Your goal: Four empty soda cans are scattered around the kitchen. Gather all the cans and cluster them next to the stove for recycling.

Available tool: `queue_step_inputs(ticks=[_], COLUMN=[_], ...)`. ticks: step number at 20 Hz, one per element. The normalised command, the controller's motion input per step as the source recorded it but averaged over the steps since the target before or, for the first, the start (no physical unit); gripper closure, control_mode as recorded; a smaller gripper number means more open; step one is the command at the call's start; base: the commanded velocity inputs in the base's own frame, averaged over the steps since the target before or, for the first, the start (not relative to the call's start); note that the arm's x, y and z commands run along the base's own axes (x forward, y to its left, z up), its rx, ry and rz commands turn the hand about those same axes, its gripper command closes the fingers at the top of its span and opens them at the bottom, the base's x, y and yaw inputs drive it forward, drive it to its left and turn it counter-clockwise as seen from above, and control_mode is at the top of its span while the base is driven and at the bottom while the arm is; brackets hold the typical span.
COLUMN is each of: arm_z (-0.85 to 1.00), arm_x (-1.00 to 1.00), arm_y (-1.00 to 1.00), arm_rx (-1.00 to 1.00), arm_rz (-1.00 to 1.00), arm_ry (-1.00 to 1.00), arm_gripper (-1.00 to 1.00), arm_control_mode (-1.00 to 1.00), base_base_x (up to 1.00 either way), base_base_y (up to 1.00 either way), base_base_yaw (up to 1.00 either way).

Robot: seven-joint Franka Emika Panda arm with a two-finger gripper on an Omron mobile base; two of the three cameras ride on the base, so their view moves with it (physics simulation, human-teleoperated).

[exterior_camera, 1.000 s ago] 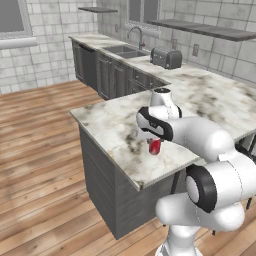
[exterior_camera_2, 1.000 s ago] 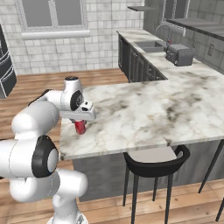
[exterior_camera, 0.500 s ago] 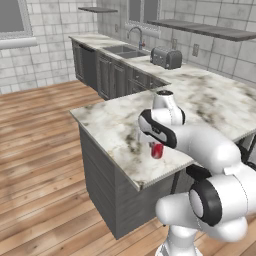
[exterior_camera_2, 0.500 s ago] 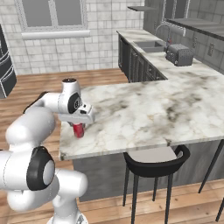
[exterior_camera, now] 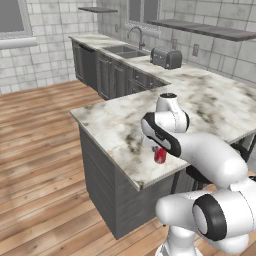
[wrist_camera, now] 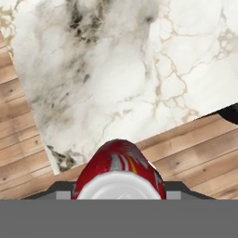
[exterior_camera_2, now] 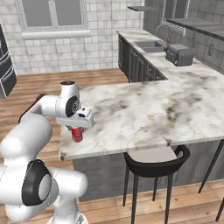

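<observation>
Hanging upright in the pincer [exterior_camera_2: 77,130], a red can [exterior_camera: 160,155] with a silver top sits clamped between the jaws; the hand view shows its red wall with white and yellow marks [wrist_camera: 119,167] and pale round lid close under the camera. In both base views the can is held high in the air, well above the marble surface [exterior_camera_2: 144,113] near its edge. The hand view looks past the can at the surface's corner and the wood floor [wrist_camera: 195,153] beyond its edge. Against the frames of a second ago, the can has moved nearer my base, while the arm's elbow has dropped clearly. A black stool [exterior_camera_2: 153,164] stands under the surface's near side, and a toaster [exterior_camera: 166,58] sits well apart on the far counter by the sink [exterior_camera: 125,49].
</observation>
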Motion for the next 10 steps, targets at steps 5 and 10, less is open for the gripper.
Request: queue_step_inputs(ticks=[5, 10], arm_z=[0.0, 0.0], arm_x=[-0.22, 0.0], arm_y=[0.0, 0.0], arm_rx=[0.0, 0.0], arm_rz=[0.0, 0.0], arm_ry=[0.01, 0.0], arm_gripper=[1.0, 1.0], arm_control_mode=[-1.0, 1.0], base_base_x=[0.0, -0.21], base_base_y=[0.0, 0.04], base_base_yaw=[0.0, 0.0])
